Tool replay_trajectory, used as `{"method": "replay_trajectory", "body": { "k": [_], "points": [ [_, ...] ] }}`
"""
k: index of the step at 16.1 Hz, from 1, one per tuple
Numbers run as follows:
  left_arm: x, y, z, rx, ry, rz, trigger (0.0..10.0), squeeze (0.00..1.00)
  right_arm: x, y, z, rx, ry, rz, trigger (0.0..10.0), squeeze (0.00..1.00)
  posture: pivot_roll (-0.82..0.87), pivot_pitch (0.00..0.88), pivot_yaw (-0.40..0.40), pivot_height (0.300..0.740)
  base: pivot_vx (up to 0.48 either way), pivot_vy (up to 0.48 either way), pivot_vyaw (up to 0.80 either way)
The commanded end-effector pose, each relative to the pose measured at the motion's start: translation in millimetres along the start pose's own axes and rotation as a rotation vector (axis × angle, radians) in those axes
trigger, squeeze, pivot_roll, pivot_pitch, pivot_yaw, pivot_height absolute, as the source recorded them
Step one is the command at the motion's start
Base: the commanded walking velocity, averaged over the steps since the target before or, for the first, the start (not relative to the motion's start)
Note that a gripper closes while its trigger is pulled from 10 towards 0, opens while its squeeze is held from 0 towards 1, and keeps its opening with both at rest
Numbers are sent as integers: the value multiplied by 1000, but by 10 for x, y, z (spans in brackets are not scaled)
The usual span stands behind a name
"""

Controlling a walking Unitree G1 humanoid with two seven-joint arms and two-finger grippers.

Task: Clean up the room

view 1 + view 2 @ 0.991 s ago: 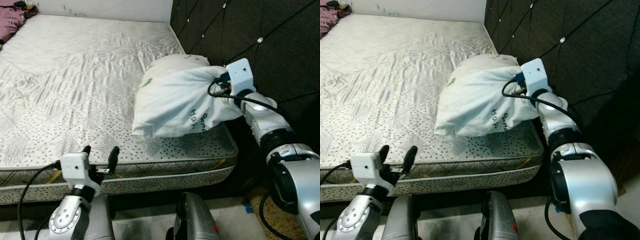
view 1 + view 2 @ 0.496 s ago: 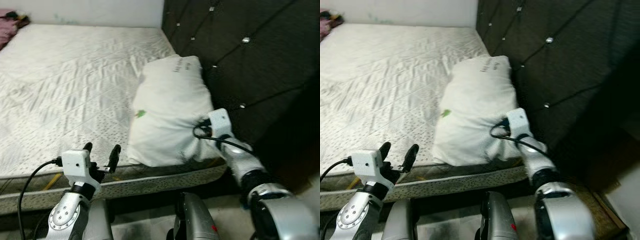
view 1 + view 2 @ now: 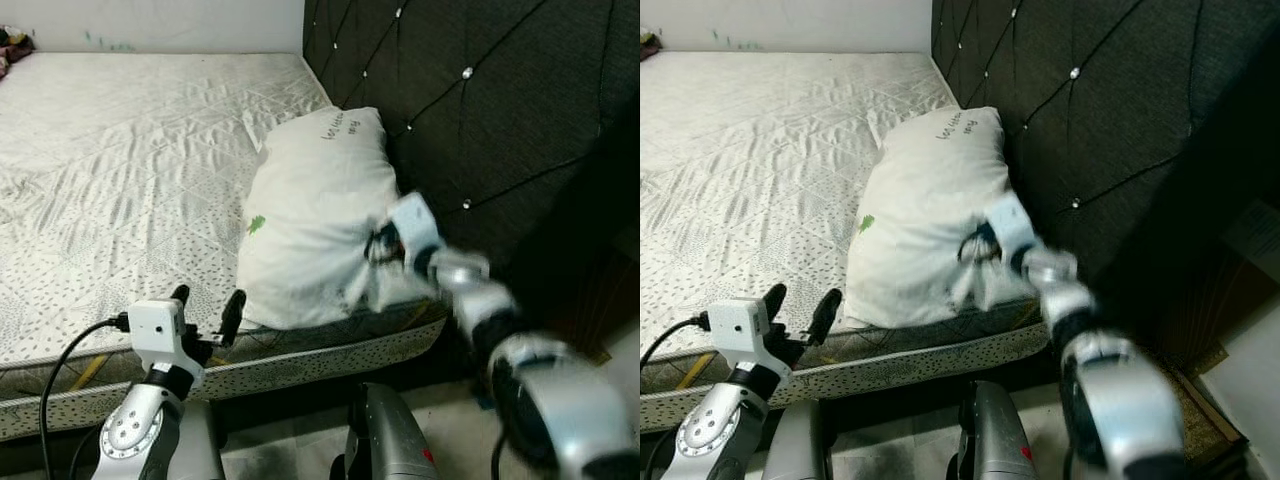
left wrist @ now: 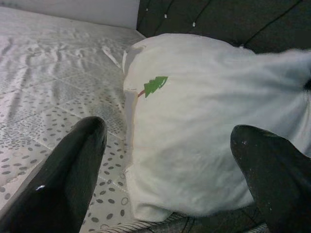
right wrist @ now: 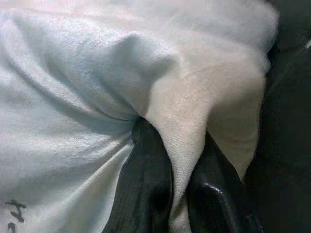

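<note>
The right gripper (image 5: 180, 194) is clenched on a fold of the white pillow (image 3: 320, 215): in the right wrist view the cloth is pinched between its two black fingers (image 5: 146, 194), and the fabric bunches and pulls tight around that point. A pinch on a corner of the cover is a sensible hold, I think, because the pillow is soft and too bulky to take around its body. From the head views the right arm reaches to the near end of the pillow, on the side next to the dark padded headboard (image 3: 480, 100); this arm is blurred, so its exact pose is hard to tell.

The pillow lies on the mattress (image 3: 130, 170) along the headboard, its long side against it, with the near end close to the front edge of the bed. A small green tree mark (image 4: 154, 86) shows on its cover. This looks like the proper place for a pillow, but the placing step is still going on, with the right arm moving and the pillow held.

The left gripper (image 3: 205, 312) is released, its fingers spread, holding nothing. It hovers low in front of the mattress edge, pointing towards the pillow but apart from it.
</note>
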State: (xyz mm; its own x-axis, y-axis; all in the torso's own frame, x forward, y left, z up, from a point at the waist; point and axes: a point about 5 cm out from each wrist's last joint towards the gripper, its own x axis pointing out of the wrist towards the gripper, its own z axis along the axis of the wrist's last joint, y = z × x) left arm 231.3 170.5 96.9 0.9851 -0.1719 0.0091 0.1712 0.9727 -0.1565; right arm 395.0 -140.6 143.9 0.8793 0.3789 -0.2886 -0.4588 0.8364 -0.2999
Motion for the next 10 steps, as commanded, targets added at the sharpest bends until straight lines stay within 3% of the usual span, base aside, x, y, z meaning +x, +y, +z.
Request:
{"method": "replay_trajectory", "body": {
  "k": [1,4,7,8,10],
  "points": [
    [15,-15,17,6,-3,-9,10000,0,8,-124,279,-70,-59,-22,0,0,117,15,-95,558,0,0,0],
    [-10,-15,17,9,-4,5,10000,0,-69,-444,568,-109,-90,-136,0,0,126,18,-104,558,0,0,0],
    [-26,6,12,14,-1,16,10000,0,-163,-648,721,-134,-147,-211,0,0,127,20,-106,558,0,0,0],
    [-30,20,10,18,0,23,10000,0,-254,-816,740,-154,-158,-309,0,0,127,20,-106,558,0,0,0],
    [-14,19,0,21,3,27,10000,0,-360,-984,654,-138,-138,-392,0,0,119,19,-105,558,0,0,0]
  ]
}}
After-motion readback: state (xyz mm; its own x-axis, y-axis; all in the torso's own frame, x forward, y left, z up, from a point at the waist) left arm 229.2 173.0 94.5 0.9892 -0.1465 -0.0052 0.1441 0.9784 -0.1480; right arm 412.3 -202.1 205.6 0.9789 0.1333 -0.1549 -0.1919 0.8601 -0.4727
